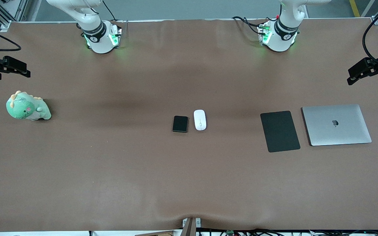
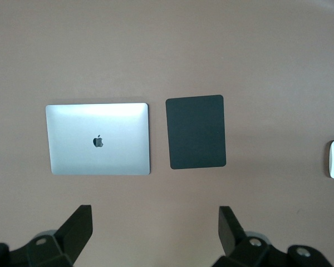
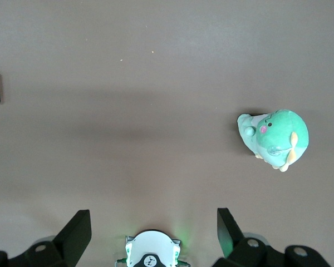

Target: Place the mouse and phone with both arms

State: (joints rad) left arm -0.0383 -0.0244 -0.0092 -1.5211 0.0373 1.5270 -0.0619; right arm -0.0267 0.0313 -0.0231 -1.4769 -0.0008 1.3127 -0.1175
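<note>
I see a matte brown worktop [image 1: 110, 170]: glossy oval mouse [image 1: 200, 120] beside slab-like black phone [image 1: 180, 124]. Left claw [image 2: 156, 231] and right claw [image 3: 154, 231] both gape wide, empty, arms mostly cropped.

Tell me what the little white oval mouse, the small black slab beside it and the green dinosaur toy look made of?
The small white oval mouse looks like glossy hard plastic: it shines. The small black rounded phone slab seems matte plastic or glass; its dull look leaves that open. The green dinosaur toy looks like soft plush fabric, with a fuzzy, rounded, stuffed shape.
</note>
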